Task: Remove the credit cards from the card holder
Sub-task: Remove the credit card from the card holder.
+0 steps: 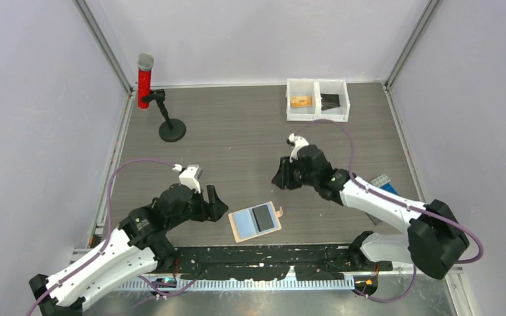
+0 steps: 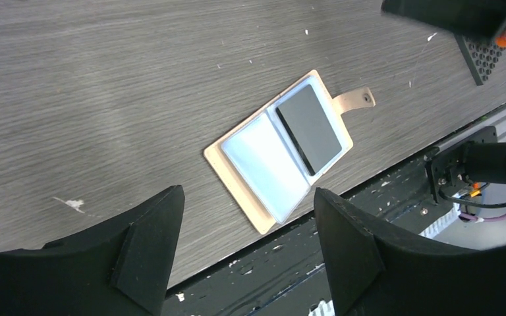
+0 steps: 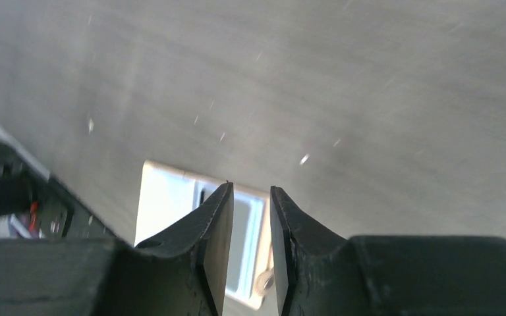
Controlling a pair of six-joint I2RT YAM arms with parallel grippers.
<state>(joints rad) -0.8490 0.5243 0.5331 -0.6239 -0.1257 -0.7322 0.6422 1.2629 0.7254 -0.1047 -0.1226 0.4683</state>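
Note:
The card holder (image 1: pixel 240 228) lies open and flat near the table's front edge, tan with pale grey-blue pockets and a snap tab pointing right. A dark credit card (image 1: pixel 263 217) sits in its right pocket; the left pocket (image 2: pixel 263 161) looks pale and bare. In the left wrist view the holder (image 2: pixel 219 158) and the card (image 2: pixel 309 128) lie just beyond my fingers. My left gripper (image 1: pixel 215 201) hovers left of the holder, open wide and empty. My right gripper (image 1: pixel 281 175) hangs above and behind the holder (image 3: pixel 165 204), its jaws a narrow gap apart with nothing between them.
A white two-compartment bin (image 1: pixel 317 117) stands at the back, with an orange-tan block (image 1: pixel 300 101) on its left and a dark object (image 1: pixel 330 101) on its right. A red cylinder (image 1: pixel 145 80) and a black stand (image 1: pixel 170 125) are at the back left. The black front rail (image 1: pixel 270 263) runs just below the holder.

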